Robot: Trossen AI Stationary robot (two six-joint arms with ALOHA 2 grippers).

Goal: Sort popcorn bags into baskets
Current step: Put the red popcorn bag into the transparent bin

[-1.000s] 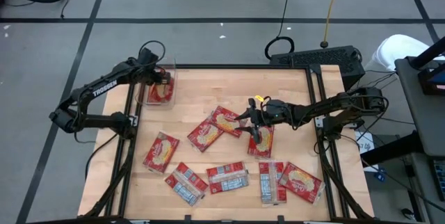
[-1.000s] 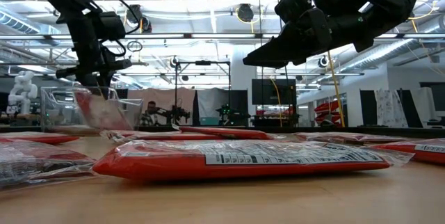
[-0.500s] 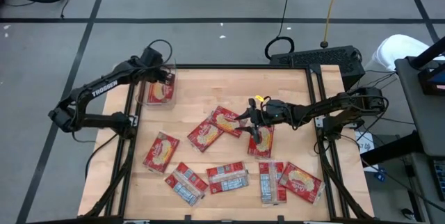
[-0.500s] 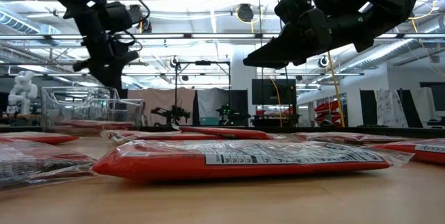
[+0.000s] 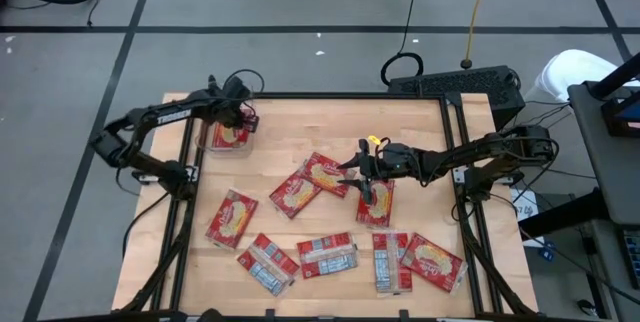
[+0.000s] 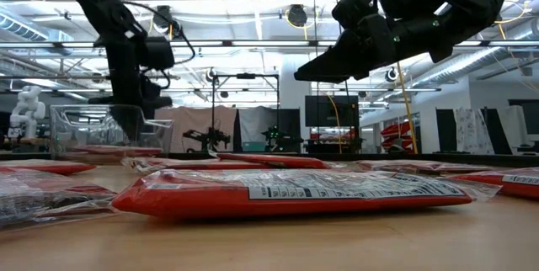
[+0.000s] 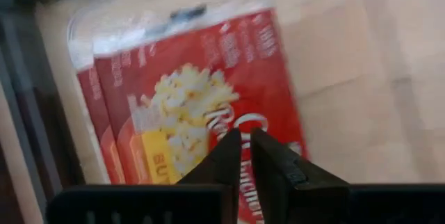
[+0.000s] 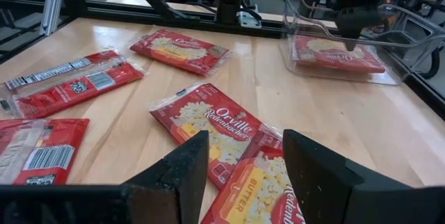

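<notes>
Closed fingertips of left gripper (image 7: 245, 142) over red popcorn bag (image 7: 188, 106), popcorn picture up; lying inside clear basket (image 7: 52, 50); pale wooden table (image 7: 361, 64) beside.

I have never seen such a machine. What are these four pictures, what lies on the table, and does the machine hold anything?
It is a robot with two dark arms at a wooden table. One picture looks down from above, one looks level across the tabletop, and two come from cameras on the wrists. Red popcorn bags lie scattered on the wood. A clear plastic bin at the far left corner already has a bag in it. The left gripper hangs over that bin, jaws shut, empty. The right gripper hovers open above bags near the middle. Neither holds anything.
</notes>
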